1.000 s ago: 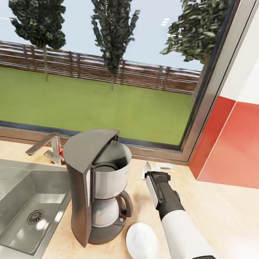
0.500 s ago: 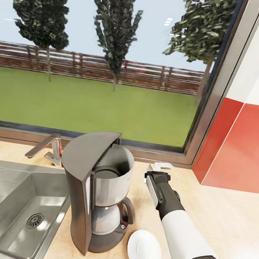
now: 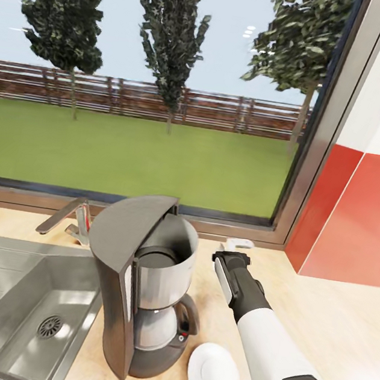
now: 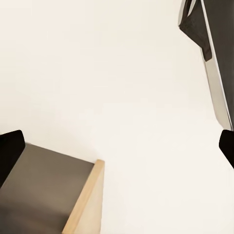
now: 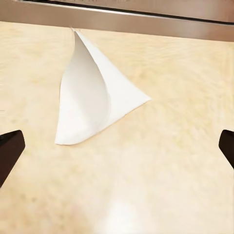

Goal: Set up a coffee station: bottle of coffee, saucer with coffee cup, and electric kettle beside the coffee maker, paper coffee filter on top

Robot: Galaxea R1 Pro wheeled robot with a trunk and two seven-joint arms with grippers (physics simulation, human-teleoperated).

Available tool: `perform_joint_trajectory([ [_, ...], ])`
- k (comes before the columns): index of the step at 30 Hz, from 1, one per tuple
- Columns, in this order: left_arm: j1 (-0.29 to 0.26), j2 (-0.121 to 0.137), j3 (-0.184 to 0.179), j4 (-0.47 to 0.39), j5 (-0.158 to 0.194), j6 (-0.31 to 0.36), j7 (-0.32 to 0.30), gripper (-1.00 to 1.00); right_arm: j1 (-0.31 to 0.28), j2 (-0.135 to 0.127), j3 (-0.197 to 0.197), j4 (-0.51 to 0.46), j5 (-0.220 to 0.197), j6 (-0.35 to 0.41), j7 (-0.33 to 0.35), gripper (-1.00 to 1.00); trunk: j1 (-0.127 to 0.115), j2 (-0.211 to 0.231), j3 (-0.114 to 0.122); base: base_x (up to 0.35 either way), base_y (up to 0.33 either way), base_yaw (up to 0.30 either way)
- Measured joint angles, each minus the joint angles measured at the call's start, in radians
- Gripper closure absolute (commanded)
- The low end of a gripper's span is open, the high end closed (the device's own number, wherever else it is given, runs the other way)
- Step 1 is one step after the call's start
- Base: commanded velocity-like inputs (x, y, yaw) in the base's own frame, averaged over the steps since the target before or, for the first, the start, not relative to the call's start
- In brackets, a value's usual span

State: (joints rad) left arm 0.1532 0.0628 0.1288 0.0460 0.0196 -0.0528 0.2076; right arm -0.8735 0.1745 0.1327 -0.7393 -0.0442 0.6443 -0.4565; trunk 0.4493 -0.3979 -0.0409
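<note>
The coffee maker (image 3: 138, 292) stands on the kitchen countertop (image 3: 329, 320) just right of the sink, its lid tipped up over the silver basket. A white saucer (image 3: 214, 376) lies flat at its front right. My right arm reaches past the machine's right side to a white paper coffee filter (image 5: 92, 97) lying on the counter near the window sill; part of the paper coffee filter (image 3: 238, 243) peeks out beyond the wrist. My right gripper (image 5: 117, 151) is open, hovering short of the filter with nothing between its fingers. My left gripper (image 4: 117, 151) is open and holds nothing.
The inset steel sink (image 3: 8, 303) and its faucet (image 3: 66, 220) take up the counter's left. A window sill (image 3: 221, 228) runs behind, and a red wall panel (image 3: 356, 221) closes off the right. The left wrist view has a wood-edged grey surface (image 4: 48, 200).
The whole head picture has shifted a little, so the camera moved. Less of the filter shows from behind my right wrist than before.
</note>
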Motion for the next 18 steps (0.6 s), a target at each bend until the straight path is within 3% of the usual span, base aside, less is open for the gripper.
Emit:
perform_joint_trajectory([
  [18, 0.001, 0.006, 0.0, 0.0, 0.0, 0.0, -0.001, -1.0, 0.0, 0.0, -0.001, -0.011, 0.0, -0.002, -0.001, -1.0, 0.0, 0.0, -0.001, 0.0, 0.0, 0.018],
])
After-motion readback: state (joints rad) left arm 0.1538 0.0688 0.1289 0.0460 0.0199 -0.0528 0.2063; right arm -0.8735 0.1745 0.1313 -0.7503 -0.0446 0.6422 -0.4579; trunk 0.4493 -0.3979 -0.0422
